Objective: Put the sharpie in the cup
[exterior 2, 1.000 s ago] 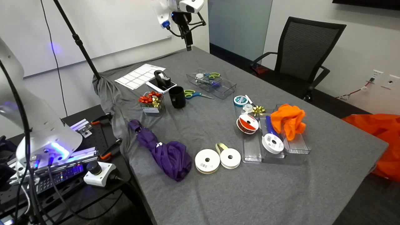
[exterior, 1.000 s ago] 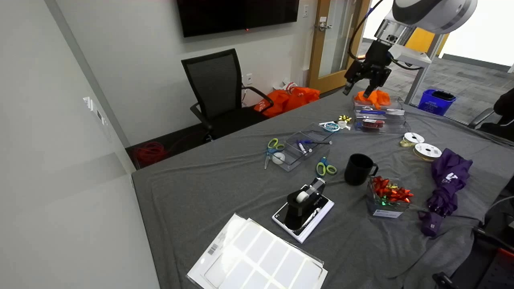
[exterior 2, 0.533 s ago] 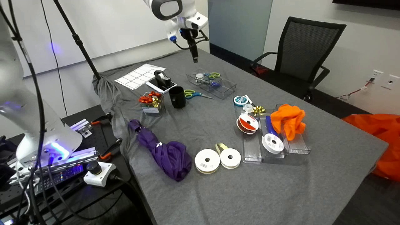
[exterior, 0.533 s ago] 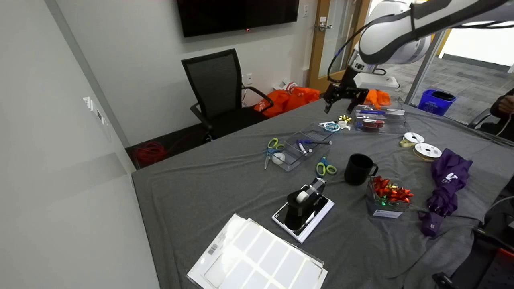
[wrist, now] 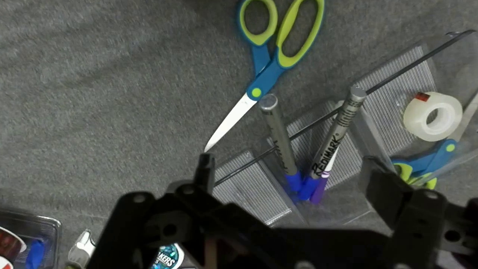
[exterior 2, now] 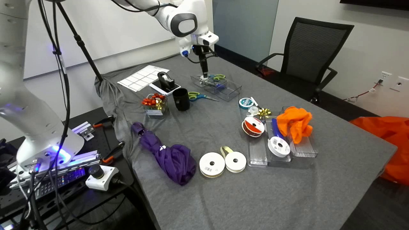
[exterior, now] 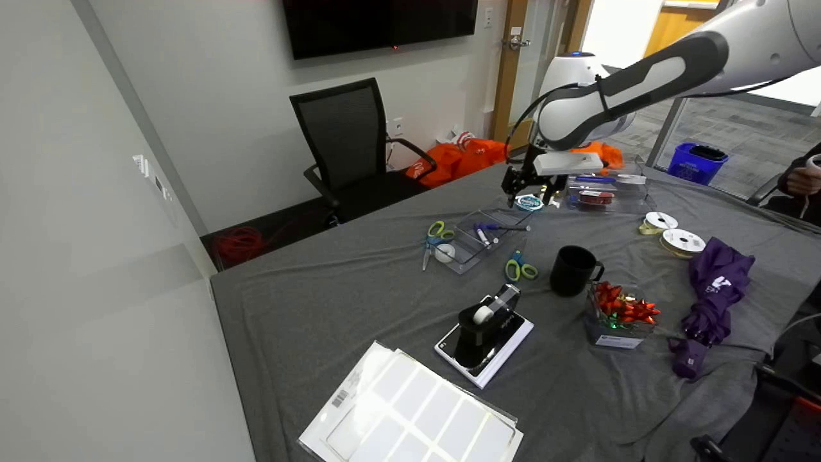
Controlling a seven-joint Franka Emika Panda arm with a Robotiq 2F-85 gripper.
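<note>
The glossy black cup stands upright on the cloth-covered table; it shows in both exterior views. In the wrist view, two silver markers with blue caps lean in a clear divided tray; one reads "REDIMARK", the other is to its left. A white marker with a purple cap lies beside them. I cannot tell which is the sharpie. My gripper is open and empty, with the markers between its fingers in view. In an exterior view it is over the tray's far end.
The clear tray also holds a tape roll and scissors. Other scissors lie between tray and cup. A bow box, tape dispenser, umbrella, ribbon spools and a second clear organizer stand around.
The arm has reached out and come down over the tray of markers. The gripper has stayed open. The cup and the other table objects have not moved.
</note>
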